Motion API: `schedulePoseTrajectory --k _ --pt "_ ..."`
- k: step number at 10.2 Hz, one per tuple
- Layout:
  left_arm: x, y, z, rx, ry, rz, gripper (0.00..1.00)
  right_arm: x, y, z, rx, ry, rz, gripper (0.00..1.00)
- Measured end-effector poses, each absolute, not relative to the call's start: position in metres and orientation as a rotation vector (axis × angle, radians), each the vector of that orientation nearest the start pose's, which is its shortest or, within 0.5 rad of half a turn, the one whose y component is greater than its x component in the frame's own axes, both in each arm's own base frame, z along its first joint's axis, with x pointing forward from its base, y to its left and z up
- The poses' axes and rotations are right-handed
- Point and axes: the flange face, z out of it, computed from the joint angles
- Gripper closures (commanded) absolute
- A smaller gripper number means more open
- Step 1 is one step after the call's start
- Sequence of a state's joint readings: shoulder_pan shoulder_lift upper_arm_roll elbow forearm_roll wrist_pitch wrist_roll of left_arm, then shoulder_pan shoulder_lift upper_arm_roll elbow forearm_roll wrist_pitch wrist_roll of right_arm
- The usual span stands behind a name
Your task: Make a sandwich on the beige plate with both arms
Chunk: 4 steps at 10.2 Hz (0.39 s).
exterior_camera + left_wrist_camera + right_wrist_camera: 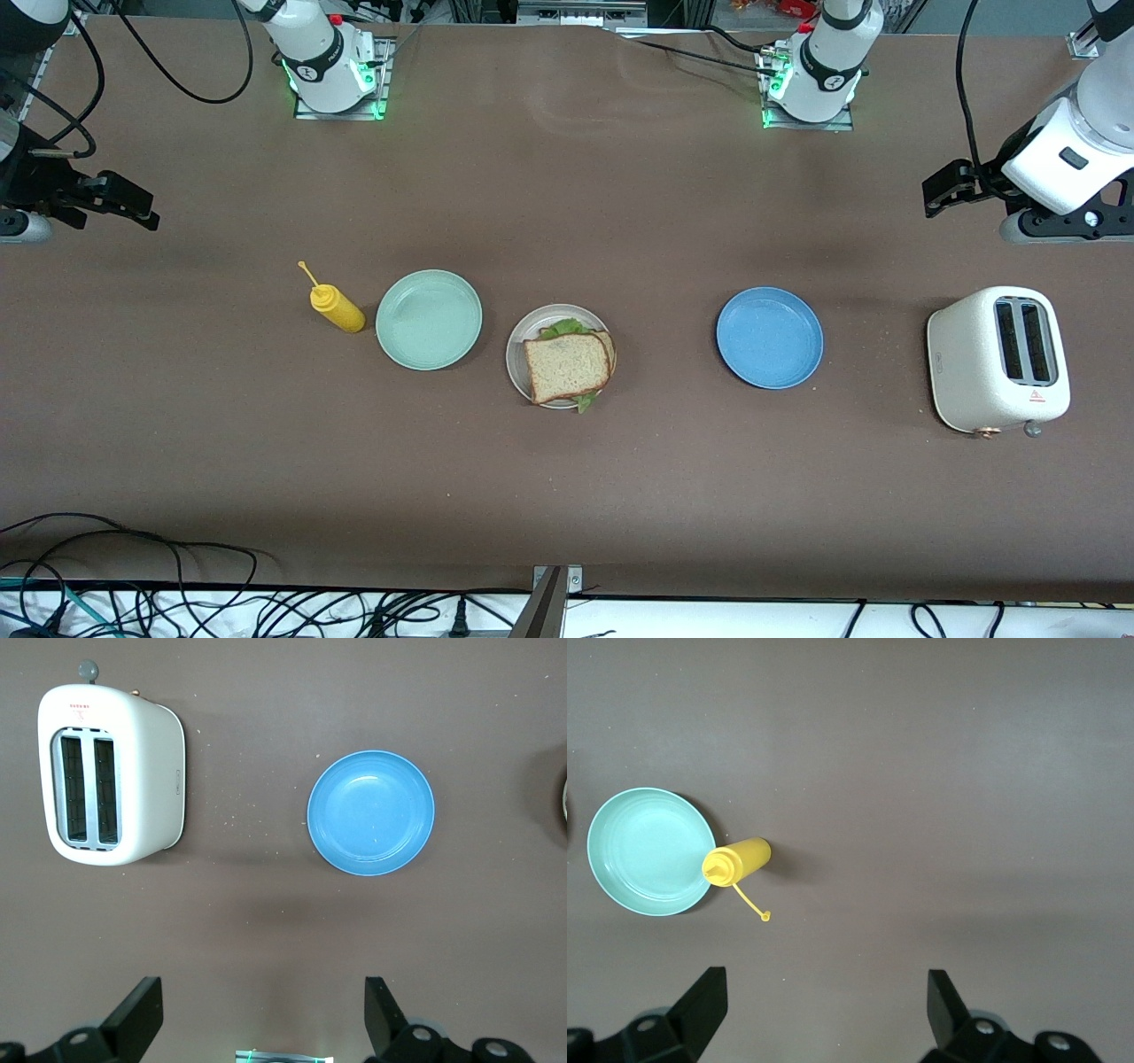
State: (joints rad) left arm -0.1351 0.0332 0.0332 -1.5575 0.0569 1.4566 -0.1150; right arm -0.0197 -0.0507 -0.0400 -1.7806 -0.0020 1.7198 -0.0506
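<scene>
Two grippers hang spread and empty at opposite ends of the brown table [567,496]; both arms wait, clear of the row of objects. Listed in order from the right arm's end to the left arm's end:

Right gripper [133,206] — up over bare table at the right arm's end, fingers [700,1005] wide apart, holding nothing.

Yellow squeeze bottle [337,307] — standing upright with its cap hanging off on a thin tether, just beside the mint green plate [429,319]. That plate carries nothing.

Beige plate [516,354] — near the middle of the row, just beside the mint green plate. The sandwich [567,365] lies on it: one square slice of brown bread on top, a second slice showing at one edge under it, and green lettuce [562,329] sticking out between them on two sides.

Blue plate [769,338] — well apart from the beige plate, toward the left arm's end, bare.

White two-slot toaster [999,359] — standing at the left arm's end, both slots dark.

Left gripper [950,188] — up over the table near the toaster, fingers [137,1017] wide apart, holding nothing.
</scene>
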Motion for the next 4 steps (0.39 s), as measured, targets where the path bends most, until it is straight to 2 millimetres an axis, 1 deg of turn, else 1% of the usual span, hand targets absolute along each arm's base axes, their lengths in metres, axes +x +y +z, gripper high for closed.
schedulePoseTrajectory --k 4 --pt "0.5511 -0.0501 0.6024 -3.064 -0.024 0.185 0.00 0.5447 -0.0326 0.5658 -3.141 0.011 0.015 0.00"
